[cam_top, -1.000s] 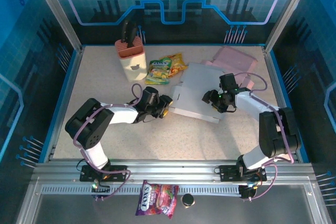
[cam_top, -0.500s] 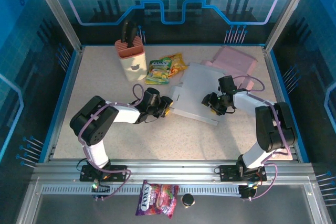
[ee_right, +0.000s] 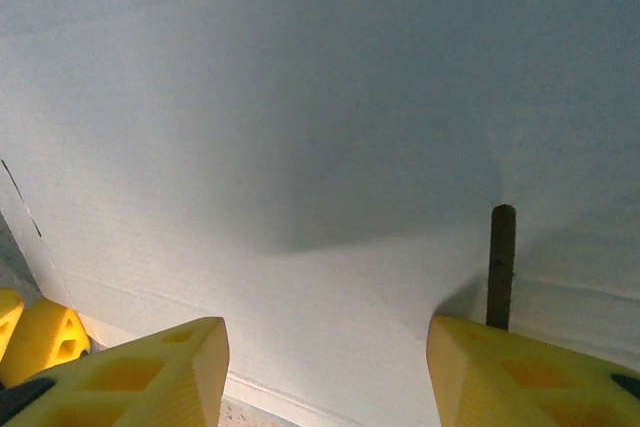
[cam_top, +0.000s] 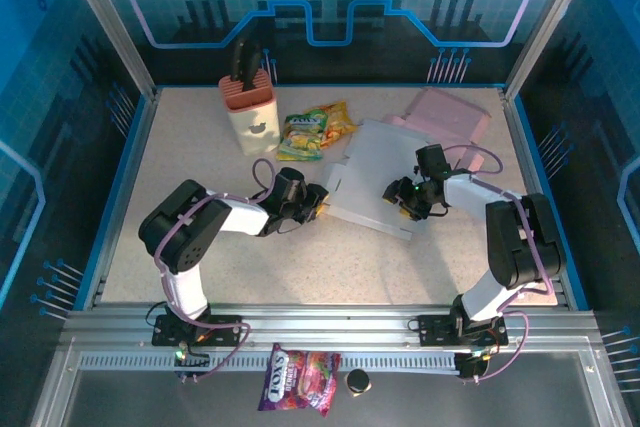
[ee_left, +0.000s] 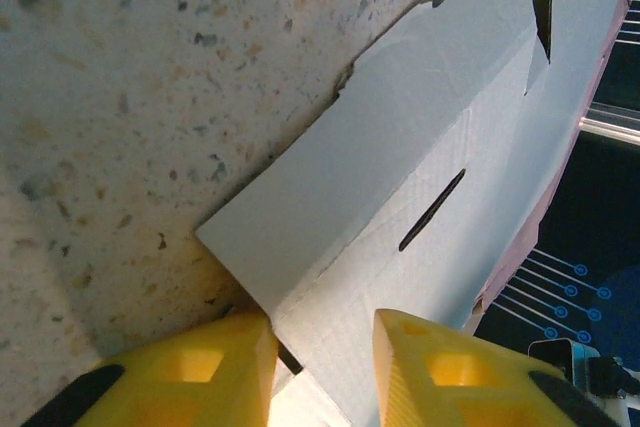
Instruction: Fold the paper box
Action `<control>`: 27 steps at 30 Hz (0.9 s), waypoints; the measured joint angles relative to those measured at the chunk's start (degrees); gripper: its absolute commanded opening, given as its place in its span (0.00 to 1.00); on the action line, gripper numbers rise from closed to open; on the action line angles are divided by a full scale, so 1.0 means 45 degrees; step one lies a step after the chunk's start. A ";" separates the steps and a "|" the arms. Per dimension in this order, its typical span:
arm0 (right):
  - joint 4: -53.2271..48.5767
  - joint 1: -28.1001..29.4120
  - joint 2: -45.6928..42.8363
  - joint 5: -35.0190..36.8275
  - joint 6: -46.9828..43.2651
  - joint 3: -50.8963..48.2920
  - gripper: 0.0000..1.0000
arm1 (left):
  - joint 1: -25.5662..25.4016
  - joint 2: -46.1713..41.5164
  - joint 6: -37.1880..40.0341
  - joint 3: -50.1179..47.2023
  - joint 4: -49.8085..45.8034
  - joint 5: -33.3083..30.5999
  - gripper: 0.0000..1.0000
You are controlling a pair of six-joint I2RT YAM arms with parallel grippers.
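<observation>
Since a second earlier the left gripper [cam_top: 318,202] had drawn its yellow fingers [ee_left: 215,372] closer together around the near left corner of the paper box [cam_top: 380,172], and its elbow had swung a little inward; the right gripper [cam_top: 403,199] had stayed almost still at the box's near right edge. In the left wrist view the cardboard corner sat in the gap between the two fingers, though I could not tell whether they were actually pinching it (a sliver of space remained on each side). The right gripper's fingers [ee_right: 130,372] stood about half open, closing, low over the pale panel beside a dark slot [ee_right: 500,267]. The box itself lay flat and unfolded in the middle of the speckled table [cam_top: 200,247], unmoved, its far corner overlapping a flat pink box [cam_top: 445,112] whose contents could not be seen. Farther left, a cream holder [cam_top: 250,122] with a pink slatted top stood upright with a black handle [cam_top: 243,59] sticking out of it, and a yellow-green snack packet [cam_top: 315,130] lay just beside it. On the front rail lay a pink candy packet [cam_top: 297,379].
</observation>
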 measured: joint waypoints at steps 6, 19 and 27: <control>0.0000 0.0000 0.0010 -0.0170 0.0000 0.0000 0.55 | 0.0000 0.0044 0.0005 -0.0005 0.0287 -0.0131 0.09; -0.0593 0.0078 -0.1545 0.0131 0.0855 -0.0204 0.61 | -0.0058 -0.0355 0.0121 -0.0029 0.0471 -0.0398 0.00; -0.0010 0.3264 -0.7669 0.1996 0.6790 -0.2812 0.77 | -0.0510 -0.1870 -0.1457 -0.0126 0.0155 -0.0928 0.00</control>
